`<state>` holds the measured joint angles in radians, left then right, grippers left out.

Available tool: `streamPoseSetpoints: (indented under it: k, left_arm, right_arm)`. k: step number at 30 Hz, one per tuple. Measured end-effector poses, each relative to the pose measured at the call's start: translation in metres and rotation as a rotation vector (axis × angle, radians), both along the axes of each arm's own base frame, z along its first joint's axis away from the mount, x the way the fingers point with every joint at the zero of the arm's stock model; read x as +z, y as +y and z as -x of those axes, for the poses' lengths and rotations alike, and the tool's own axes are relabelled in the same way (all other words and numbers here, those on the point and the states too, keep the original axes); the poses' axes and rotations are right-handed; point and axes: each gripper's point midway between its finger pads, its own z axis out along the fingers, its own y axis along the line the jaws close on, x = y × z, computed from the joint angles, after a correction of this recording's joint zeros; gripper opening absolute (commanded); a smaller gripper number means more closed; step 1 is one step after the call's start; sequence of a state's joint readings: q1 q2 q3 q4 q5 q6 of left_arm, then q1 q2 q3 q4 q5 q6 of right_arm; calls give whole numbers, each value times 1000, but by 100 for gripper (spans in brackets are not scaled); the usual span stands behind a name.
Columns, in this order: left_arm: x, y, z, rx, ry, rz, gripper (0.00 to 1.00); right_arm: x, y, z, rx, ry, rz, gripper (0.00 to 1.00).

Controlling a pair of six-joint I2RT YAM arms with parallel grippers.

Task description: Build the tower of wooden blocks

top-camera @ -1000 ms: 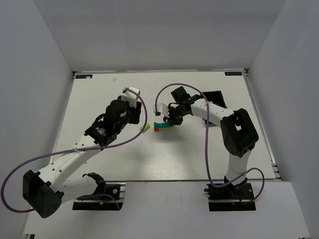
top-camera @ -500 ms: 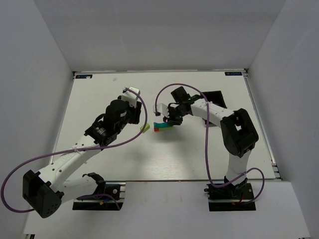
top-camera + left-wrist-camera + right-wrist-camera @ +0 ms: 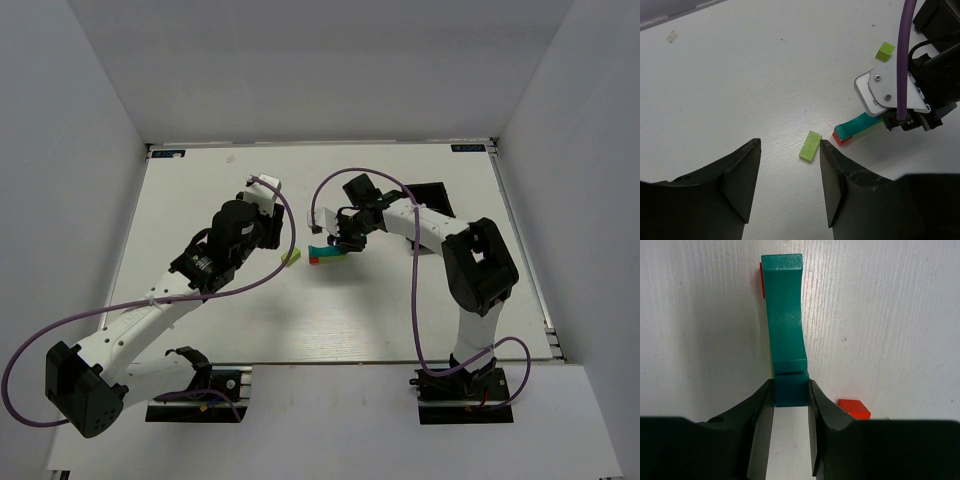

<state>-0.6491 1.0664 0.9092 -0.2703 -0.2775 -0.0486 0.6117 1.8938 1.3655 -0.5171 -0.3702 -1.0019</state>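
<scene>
While the left hand [image 3: 789, 144] hangs over the desk [image 3: 730, 75] with its fingers apart, a flat lime block [image 3: 810, 146] lies just left of the wood block tower [image 3: 852, 131]. Tower sits mid-desk: teal arch [image 3: 784, 315] on a red block [image 3: 841, 140]. Right hand [image 3: 790, 390], at the tower's right side, is clamped on the teal arch's end.

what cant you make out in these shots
Top external: the wood block tower is too small to tell how its blocks stack.
Left wrist: the right gripper hides the teal block's far end.
Right wrist: the teal block covers all but a sliver of the red block under it.
</scene>
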Motion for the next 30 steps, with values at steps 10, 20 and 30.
streamPoseSetpoints:
  k: [10, 20, 30]
  left_arm:
    - [0, 0, 0, 0, 0, 0, 61]
    - [0, 0, 0, 0, 0, 0, 61]
    - [0, 0, 0, 1, 0, 0, 61]
  right_arm:
    - [0, 0, 1, 1, 3, 1, 12]
    - [0, 2, 3, 8, 7, -3, 14]
    - [0, 2, 3, 10, 7, -3, 33]
